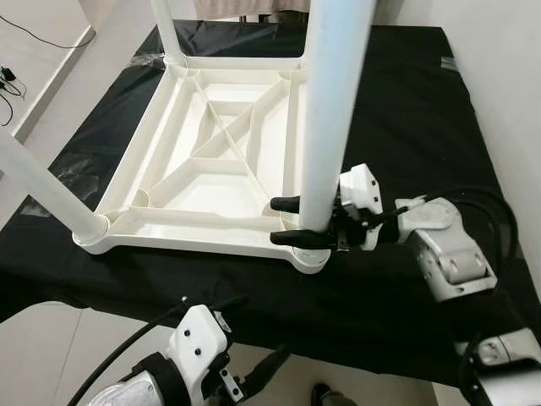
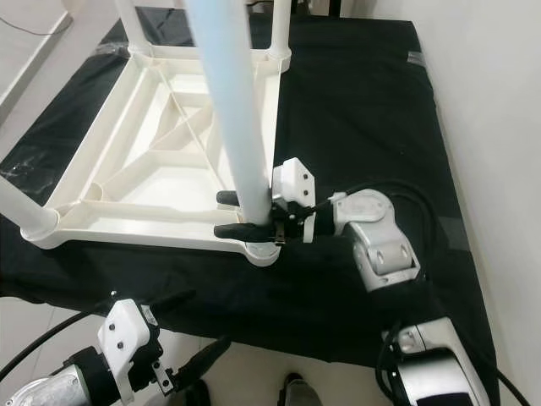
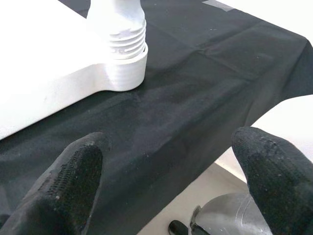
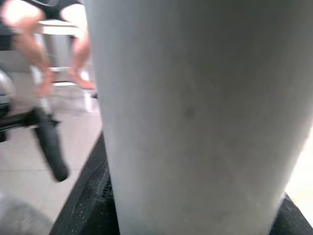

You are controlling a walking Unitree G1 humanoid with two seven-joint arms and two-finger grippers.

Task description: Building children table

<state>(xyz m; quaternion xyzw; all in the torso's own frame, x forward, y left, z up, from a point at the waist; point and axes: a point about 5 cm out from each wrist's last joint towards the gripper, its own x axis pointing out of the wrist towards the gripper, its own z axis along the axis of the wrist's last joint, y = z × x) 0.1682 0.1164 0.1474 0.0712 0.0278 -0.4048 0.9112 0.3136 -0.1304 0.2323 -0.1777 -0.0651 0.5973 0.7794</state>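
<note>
A white plastic tabletop (image 1: 221,222) lies upside down on a black cloth (image 1: 406,118). White legs stand up from its corners. My right gripper (image 1: 275,222) is shut on the near right table leg (image 1: 334,110) just above its corner socket, one black finger on each side. In the right wrist view that leg (image 4: 195,112) is pressed close to the camera. My left gripper (image 2: 191,328) hangs open below the cloth's front edge, holding nothing. Between its fingers (image 3: 73,181), the left wrist view looks at a leg's threaded end (image 3: 122,41) standing in a corner socket.
The near left leg (image 1: 42,182) leans out toward me, and the far left leg (image 1: 166,30) is upright. A white wall (image 1: 507,76) runs along the right. Cables (image 1: 13,85) lie on the floor at the left. A seated person's legs (image 4: 34,49) are off to the left, past my left gripper.
</note>
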